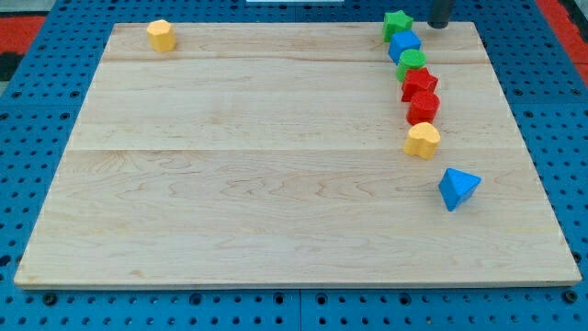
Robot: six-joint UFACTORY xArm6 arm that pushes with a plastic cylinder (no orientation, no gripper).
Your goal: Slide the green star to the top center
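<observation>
Board [276,184]: pale wood, on a blue pegboard.
Yellow block [161,35]: top left corner, alone, well apart from the rest.
Green star [397,23]: top edge, right of centre; heads a touching chain running down: blue block [403,44], green block [412,62], two red blocks [419,85] [424,107], yellow heart [423,140].
Blue triangle [457,188]: apart, lower right.
My tip [440,25]: bare rod, nothing to open or close, near the star's right, probably placed to push it leftward. Only the rod's lower end shows.
</observation>
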